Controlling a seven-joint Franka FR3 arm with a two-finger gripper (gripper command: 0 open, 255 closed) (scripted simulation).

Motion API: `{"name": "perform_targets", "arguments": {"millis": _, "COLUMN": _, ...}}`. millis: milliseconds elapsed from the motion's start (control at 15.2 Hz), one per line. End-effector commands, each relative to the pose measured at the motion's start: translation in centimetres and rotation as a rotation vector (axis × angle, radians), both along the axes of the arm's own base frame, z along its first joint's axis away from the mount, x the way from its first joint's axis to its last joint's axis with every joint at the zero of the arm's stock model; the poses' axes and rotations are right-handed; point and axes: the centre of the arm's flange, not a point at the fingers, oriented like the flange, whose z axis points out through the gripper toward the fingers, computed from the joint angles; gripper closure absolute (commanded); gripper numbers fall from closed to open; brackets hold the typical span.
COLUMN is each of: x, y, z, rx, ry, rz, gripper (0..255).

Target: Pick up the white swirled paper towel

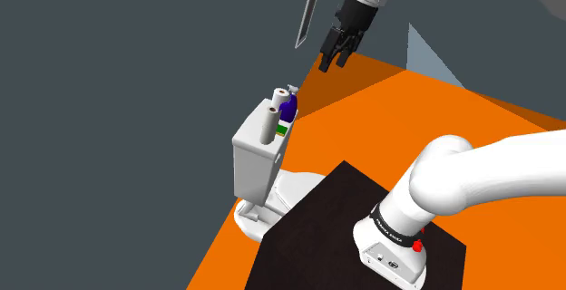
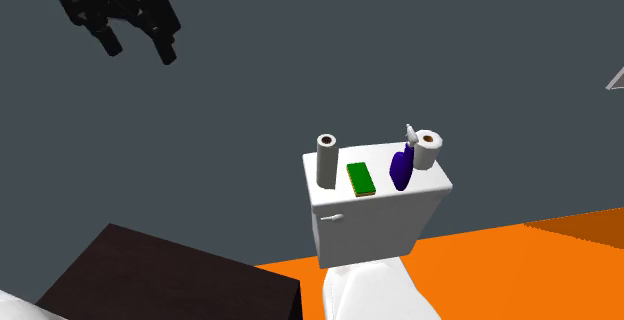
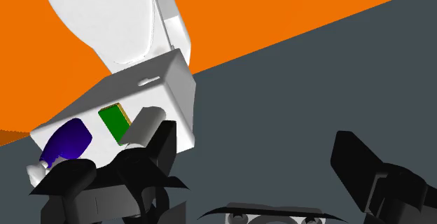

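A white toilet tank (image 2: 375, 218) carries two white paper towel rolls. One roll (image 2: 326, 161) stands upright at the end nearer the second exterior view's left, also seen in the shoulder view (image 1: 269, 123) and the wrist view (image 3: 145, 126). The other roll (image 2: 428, 149) sits at the opposite end, its brown core facing the camera. Between them lie a green sponge (image 2: 361, 179) and a blue spray bottle (image 2: 402, 166). My gripper (image 1: 333, 60) hangs open high above and well away from the tank, nothing between its fingers (image 3: 150, 152).
The toilet bowl (image 1: 281, 193) sits below the tank on an orange floor (image 1: 390, 125). My dark stand (image 1: 336, 234) is beside it. A grey wall (image 2: 300, 58) rises behind the tank. A thin grey slanted panel (image 1: 309, 12) hangs near the gripper.
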Motion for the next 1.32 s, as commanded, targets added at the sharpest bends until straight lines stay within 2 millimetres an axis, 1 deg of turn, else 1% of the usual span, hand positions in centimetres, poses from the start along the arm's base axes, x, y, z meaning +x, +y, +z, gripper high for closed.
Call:
{"name": "perform_targets", "arguments": {"millis": 0, "x": 0.0, "y": 0.0, "z": 0.0, "rx": 0.000, "ry": 0.000, "rz": 0.000, "gripper": 0}}
{"name": "perform_targets", "arguments": {"millis": 1254, "x": 15.3, "y": -9.3, "z": -17.4, "rx": -0.033, "ry": 0.012, "rz": 0.008, "gripper": 0}}
